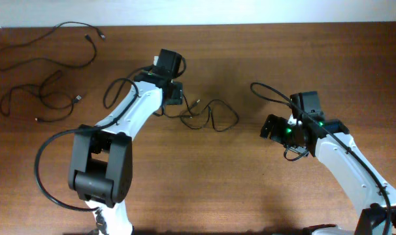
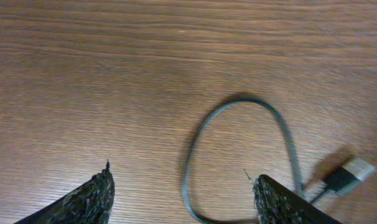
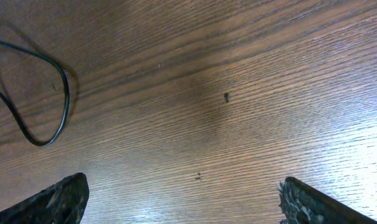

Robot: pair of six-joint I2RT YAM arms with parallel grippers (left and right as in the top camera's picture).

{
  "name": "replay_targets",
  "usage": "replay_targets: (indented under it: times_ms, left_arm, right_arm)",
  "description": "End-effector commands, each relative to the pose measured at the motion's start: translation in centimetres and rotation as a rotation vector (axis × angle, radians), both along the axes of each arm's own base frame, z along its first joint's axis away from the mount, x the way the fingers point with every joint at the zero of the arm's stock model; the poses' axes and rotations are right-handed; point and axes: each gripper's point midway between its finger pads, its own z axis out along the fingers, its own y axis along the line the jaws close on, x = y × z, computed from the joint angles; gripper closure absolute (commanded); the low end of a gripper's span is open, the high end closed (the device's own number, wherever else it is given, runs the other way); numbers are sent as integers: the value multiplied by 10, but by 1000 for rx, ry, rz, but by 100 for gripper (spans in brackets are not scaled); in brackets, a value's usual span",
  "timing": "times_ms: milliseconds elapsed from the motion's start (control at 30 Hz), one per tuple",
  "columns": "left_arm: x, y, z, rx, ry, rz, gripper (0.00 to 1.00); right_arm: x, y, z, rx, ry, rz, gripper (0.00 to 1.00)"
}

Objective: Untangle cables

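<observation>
1. At table centre, the centre cable [image 1: 236,117] is lying in loose loops, its plug [image 2: 350,174] resting beside the left gripper [image 2: 182,177], whose fingers are standing wide apart above one side of a loop.
2. The top-left cable [image 1: 74,24] and the left cable [image 1: 61,99] are lying apart at the far left.
3. The right gripper [image 3: 183,180] is hovering wide open, holding nothing, near the centre cable.

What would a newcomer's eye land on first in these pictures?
The left tool, open, sits over a looped black cable mid-table, its silver-tipped plug beside one finger. Two more cables sprawl separately at the table's far left corner. The right tool hangs open above bare wood.
</observation>
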Motion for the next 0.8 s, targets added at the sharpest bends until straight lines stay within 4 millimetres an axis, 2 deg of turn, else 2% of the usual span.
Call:
replay_targets:
  times_ms: [0, 167, 300, 367, 467, 600, 700, 733, 767]
  left_arm:
    - [-4, 25, -10, 20, 32, 60, 30]
    - [-19, 12, -34, -73, 85, 26, 34]
    - [-24, 13, -45, -74, 87, 26, 37]
    - [-25, 13, -47, -74, 92, 25, 49]
    - [-25, 13, -50, -74, 94, 25, 50]
    - [-28, 13, -72, -64, 136, 27, 45]
    - [-26, 13, -73, -65, 130, 27, 55]
    - [-24, 12, -72, -68, 121, 26, 66]
    - [-22, 12, -72, -70, 113, 26, 72]
  right_arm:
    - [-2, -3, -4, -14, 7, 2, 2]
    - [-2, -3, -4, -14, 7, 2, 2]
    - [-2, -3, -4, -14, 7, 2, 2]
    - [-2, -3, -4, -14, 7, 2, 2]
    - [-2, -3, -4, -14, 7, 2, 2]
    - [-4, -3, -4, -15, 12, 2, 1]
    - [-4, -3, -4, -15, 13, 2, 2]
    - [-4, -3, -4, -15, 14, 2, 2]
    - [-4, -3, -4, -15, 14, 2, 2]
